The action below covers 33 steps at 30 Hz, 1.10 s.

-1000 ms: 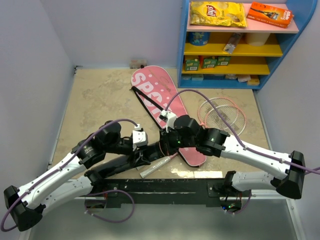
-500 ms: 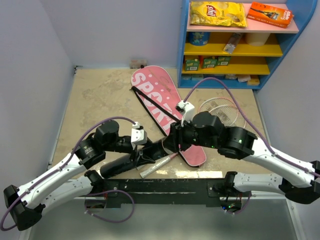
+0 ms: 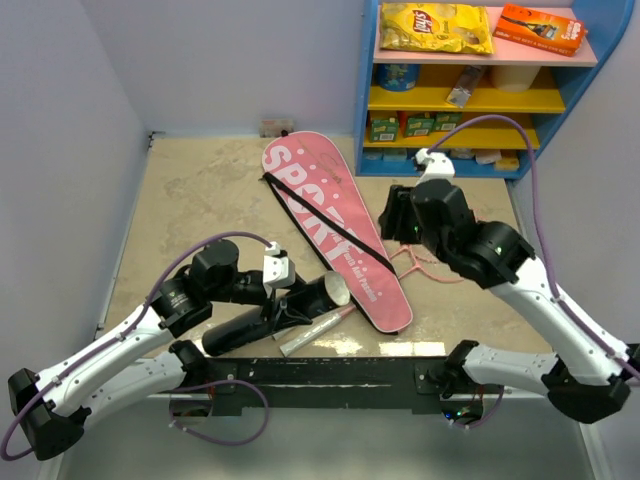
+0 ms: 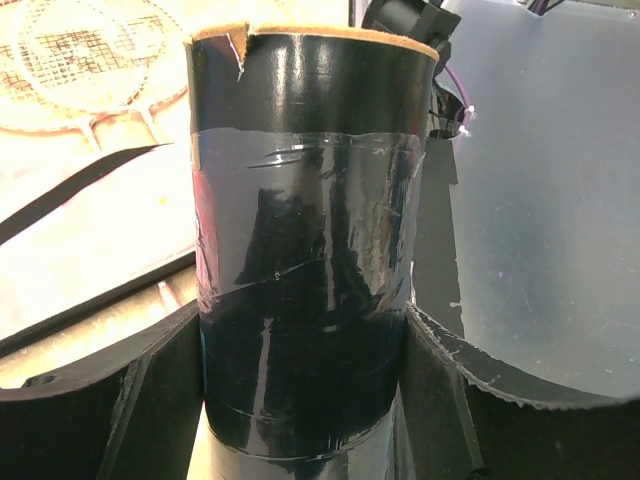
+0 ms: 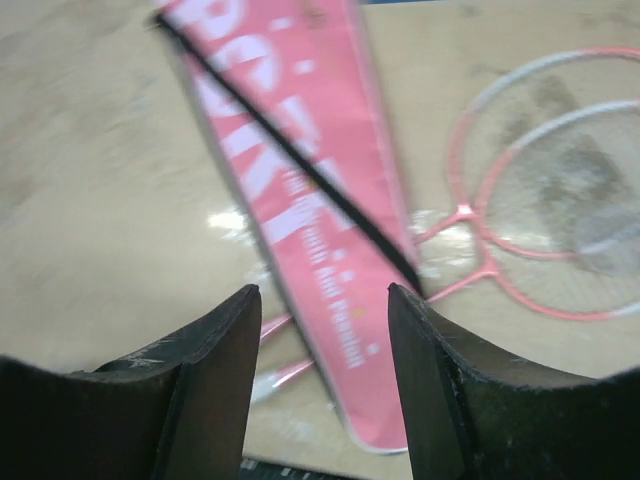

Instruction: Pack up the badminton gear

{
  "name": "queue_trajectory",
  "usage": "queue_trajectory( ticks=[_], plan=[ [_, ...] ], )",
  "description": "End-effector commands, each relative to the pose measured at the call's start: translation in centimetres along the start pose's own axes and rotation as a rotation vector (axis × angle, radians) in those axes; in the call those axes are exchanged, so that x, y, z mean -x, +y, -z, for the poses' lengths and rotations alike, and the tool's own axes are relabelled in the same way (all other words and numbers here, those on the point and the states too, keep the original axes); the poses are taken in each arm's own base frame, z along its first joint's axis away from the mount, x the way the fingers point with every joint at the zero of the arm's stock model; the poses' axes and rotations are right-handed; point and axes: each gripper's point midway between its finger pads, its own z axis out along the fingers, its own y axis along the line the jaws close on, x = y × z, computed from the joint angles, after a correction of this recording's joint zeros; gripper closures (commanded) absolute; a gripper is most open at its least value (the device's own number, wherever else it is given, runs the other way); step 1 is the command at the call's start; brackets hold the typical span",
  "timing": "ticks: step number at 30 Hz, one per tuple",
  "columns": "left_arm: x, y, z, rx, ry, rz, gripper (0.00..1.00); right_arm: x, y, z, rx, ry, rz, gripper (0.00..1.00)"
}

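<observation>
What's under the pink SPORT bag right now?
The rackets have their shafts running beneath the pink bag, reappearing at its other edge; the heads lie uncovered beside it. Anything else beneath is hidden.

Long black tube (image 3: 318, 297), held in the air clear of flat pink bag (image 3: 310, 185)

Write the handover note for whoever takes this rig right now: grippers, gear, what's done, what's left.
Left gripper: closed on the black tube, open end pointing toward the bag.
Right gripper: open and empty, hovering above the bag and rackets.
Pink bag: lying flat on the table.
Two rackets: heads on the table right of the bag, shafts running under it, not packed.
Shuttlecocks: none in view.
Done: tube grasped.
Left: probably rackets into the bag, then stow the tube.
</observation>
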Motion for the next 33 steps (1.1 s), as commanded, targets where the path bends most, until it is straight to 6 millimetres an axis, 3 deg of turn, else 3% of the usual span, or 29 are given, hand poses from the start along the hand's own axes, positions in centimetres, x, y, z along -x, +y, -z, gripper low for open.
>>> queue_trajectory(
  ticks=[1, 2, 6, 9, 14, 21, 33],
  plan=[
    [3.0, 0.1, 0.3, 0.018, -0.08, -0.047, 0.78, 0.6, -7.0, -4.5, -0.212, -0.003, -0.035, 0.44],
    [3.1, 0.2, 0.4, 0.026, -0.083, -0.049, 0.77, 1.2, -8.4, -5.5, -0.251, -0.025, -0.064, 0.44],
    [3.2, 0.8, 0.4, 0.065, -0.083, -0.041, 0.78, -1.7, -14.1, -10.3, -0.406, 0.076, -0.114, 0.46],
    [2.9, 1.4, 0.4, 0.101, -0.07, -0.022, 0.78, -3.2, -18.1, -12.2, -0.47, 0.108, -0.205, 0.48],
    [3.3, 1.8, 0.6, 0.132, -0.081, -0.017, 0.78, -4.9, -23.6, -13.2, -0.578, 0.125, -0.326, 0.5],
    [3.2, 2.7, 1.0, 0.191, -0.073, -0.008, 0.78, -8.0, -26.0, -14.9, -0.638, 0.185, -0.365, 0.52],
    [3.3, 2.8, 1.1, 0.201, -0.079, -0.011, 0.77, -11.6, -28.7, -17.0, -0.721, 0.237, -0.4, 0.61]
  ],
)
